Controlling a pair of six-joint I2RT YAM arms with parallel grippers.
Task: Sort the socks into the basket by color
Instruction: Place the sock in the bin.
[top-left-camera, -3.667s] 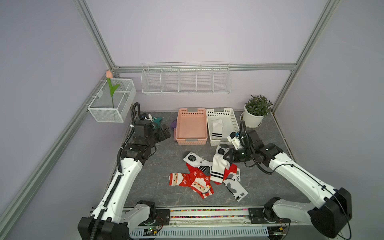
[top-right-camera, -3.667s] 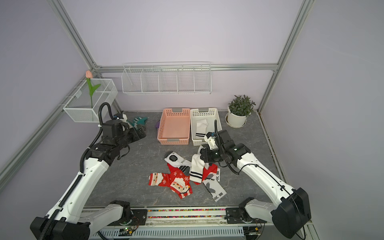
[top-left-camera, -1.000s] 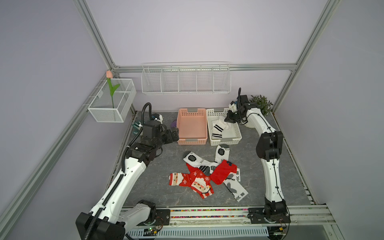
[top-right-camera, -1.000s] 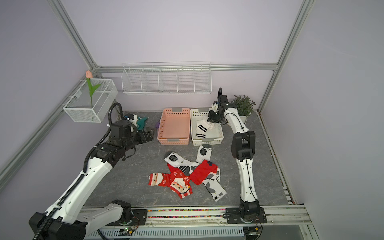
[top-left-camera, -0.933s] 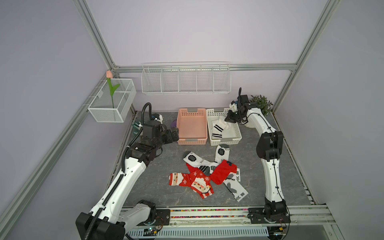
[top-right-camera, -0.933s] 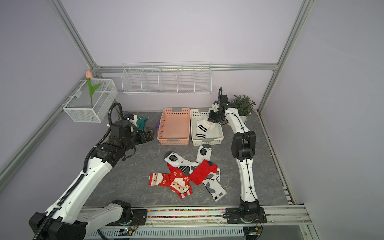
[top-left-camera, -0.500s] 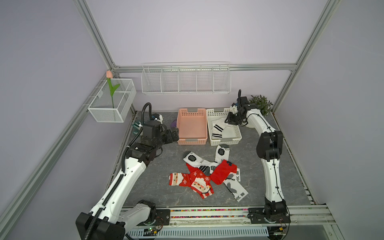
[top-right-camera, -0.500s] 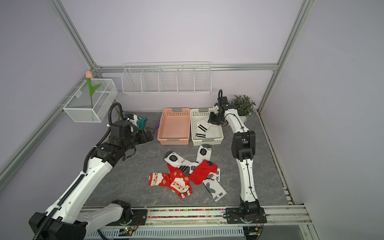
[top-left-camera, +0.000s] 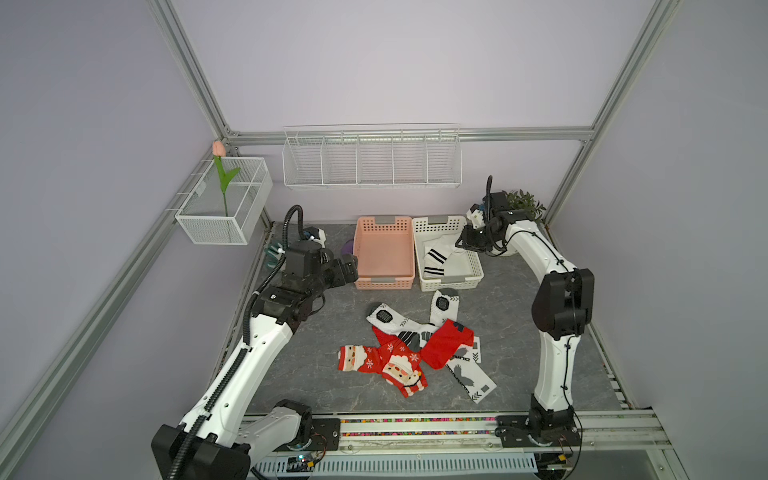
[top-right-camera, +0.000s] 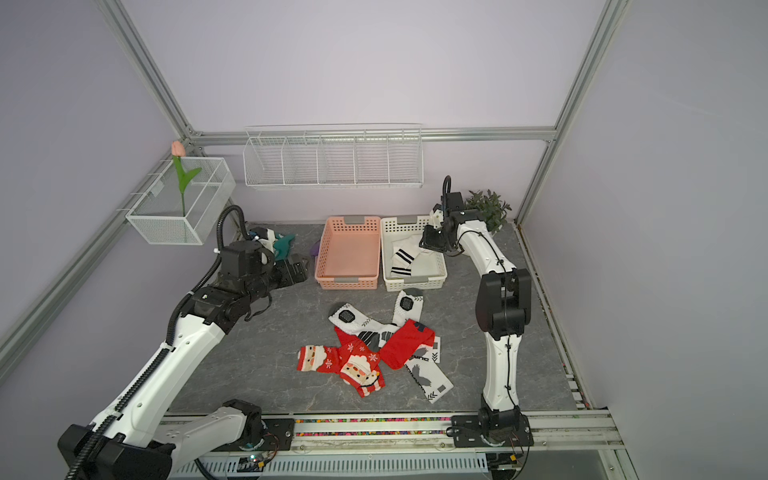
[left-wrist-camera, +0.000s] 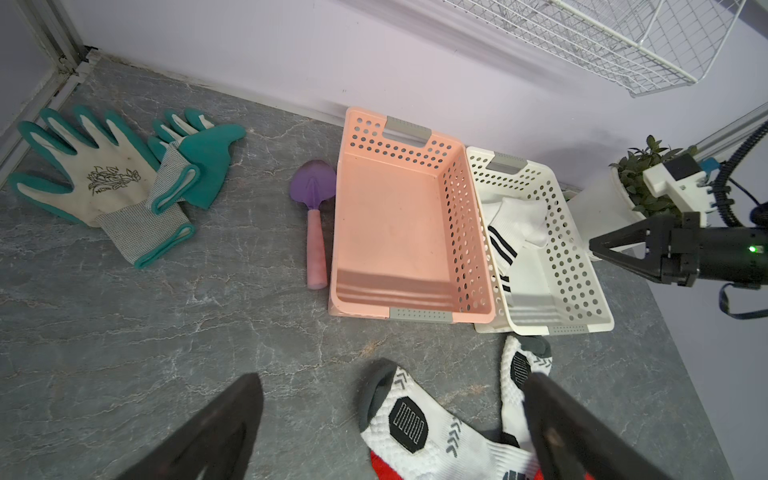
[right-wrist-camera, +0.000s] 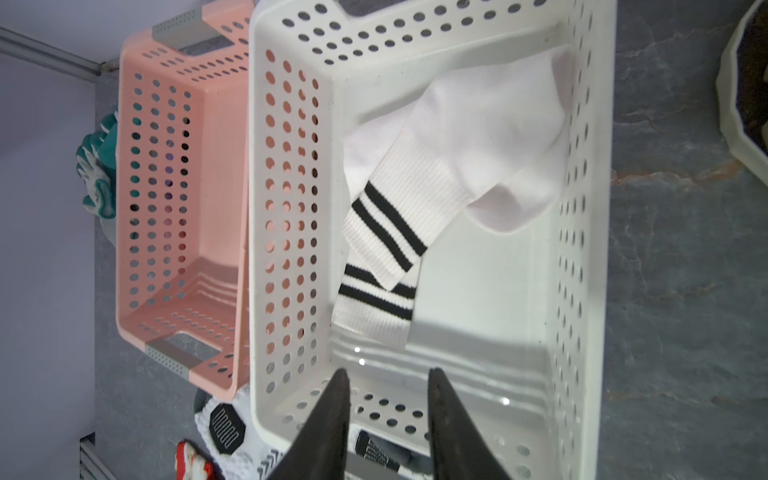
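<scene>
We see right gripper (right-wrist-camera: 387, 372) apart, empty, over white basket (right-wrist-camera: 291, 208) holding 2 striped socks (right-wrist-camera: 399, 208); left gripper (left-wrist-camera: 392, 378) wide apart above bare table (left-wrist-camera: 124, 332) beside pink basket (left-wrist-camera: 419, 316).

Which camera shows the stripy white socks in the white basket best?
The right wrist view: it looks straight down into the white basket, so the stripy socks look big and clear. In both top views the socks look small. The left wrist view hides part of them behind the basket wall.

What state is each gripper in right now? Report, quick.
Left gripper: open wide, holding nothing.
Right gripper: open, holding nothing, above the white basket.
</scene>
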